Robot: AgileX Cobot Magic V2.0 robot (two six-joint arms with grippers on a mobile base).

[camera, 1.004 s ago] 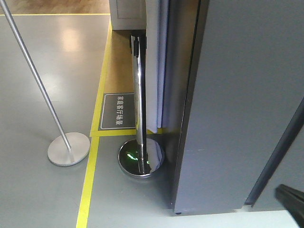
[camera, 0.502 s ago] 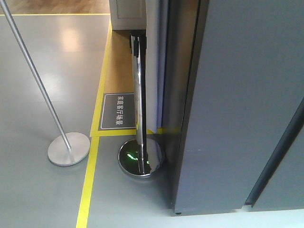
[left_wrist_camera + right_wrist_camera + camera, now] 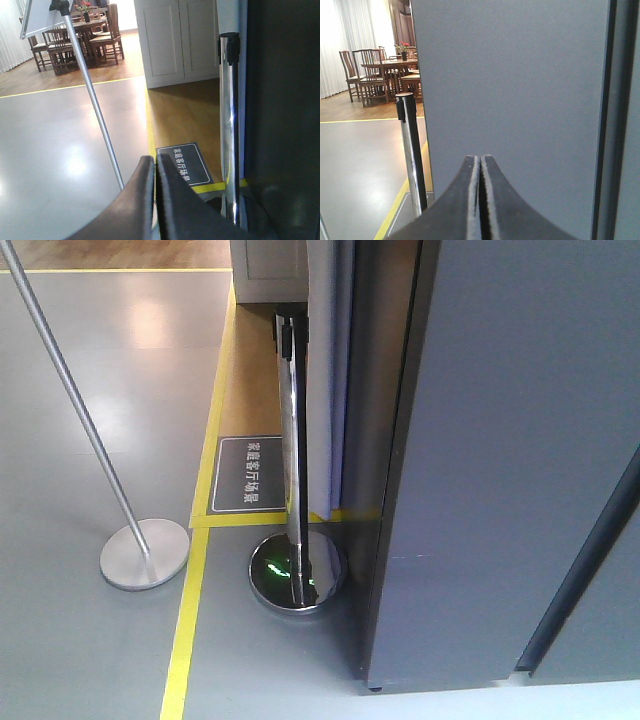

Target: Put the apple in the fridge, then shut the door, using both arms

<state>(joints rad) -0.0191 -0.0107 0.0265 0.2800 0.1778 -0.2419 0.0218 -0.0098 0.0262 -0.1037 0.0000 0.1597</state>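
Note:
The apple is out of view in every frame. A tall dark grey body, which I take for the fridge (image 3: 500, 460), fills the right of the front view. Its smooth grey face (image 3: 515, 75) also fills the right wrist view, with a dark vertical seam (image 3: 606, 120) at its right. No white lining or shelves show, and I cannot tell the door from the shell. My right gripper (image 3: 480, 157) is shut and empty, pointing at that grey face. My left gripper (image 3: 155, 159) is shut and empty, hanging over the floor left of the fridge.
A chrome stanchion post (image 3: 295, 440) on a round base (image 3: 297, 575) stands close against the fridge's left side. A slanted thin pole (image 3: 80, 410) rises from a disc foot (image 3: 145, 552) further left. A dark floor sign (image 3: 250, 473) lies beside yellow floor lines (image 3: 185, 630).
A black arm part that showed at the bottom right corner of the front view one second ago has gone out of that view. Nothing else has moved.

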